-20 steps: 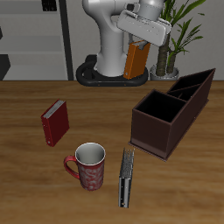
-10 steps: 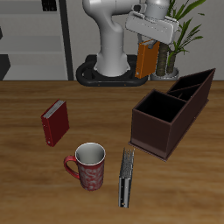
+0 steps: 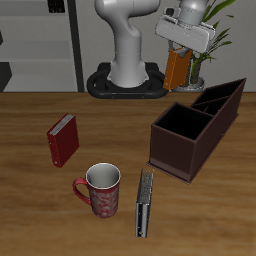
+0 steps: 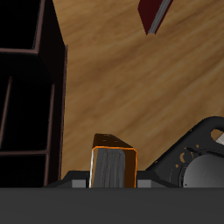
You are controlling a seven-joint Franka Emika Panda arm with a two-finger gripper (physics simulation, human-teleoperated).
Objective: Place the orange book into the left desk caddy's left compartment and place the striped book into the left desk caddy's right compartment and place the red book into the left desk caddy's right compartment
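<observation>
I have the hand [image 3: 181, 52] clamped on the orange book [image 3: 178, 70], which hangs upright below it, high over the near side of the bench [image 3: 100, 120], so it can drop edge-first into a slot. The caddy [image 3: 195, 135] lies farther from me, still well apart from the book. Its left compartment [image 3: 222, 100], the tall slanted end, looks narrow, so I judge the book must come in aligned with those walls and clear their raised rims. The right compartment [image 3: 180, 128] is wider and open. In the wrist view the book [image 4: 114, 166] sits beside the caddy's dark wall [image 4: 59, 87]. The red book [image 3: 62, 140] and striped book [image 3: 145, 203] wait on the bench, with a mug [image 3: 100, 189] between them.
</observation>
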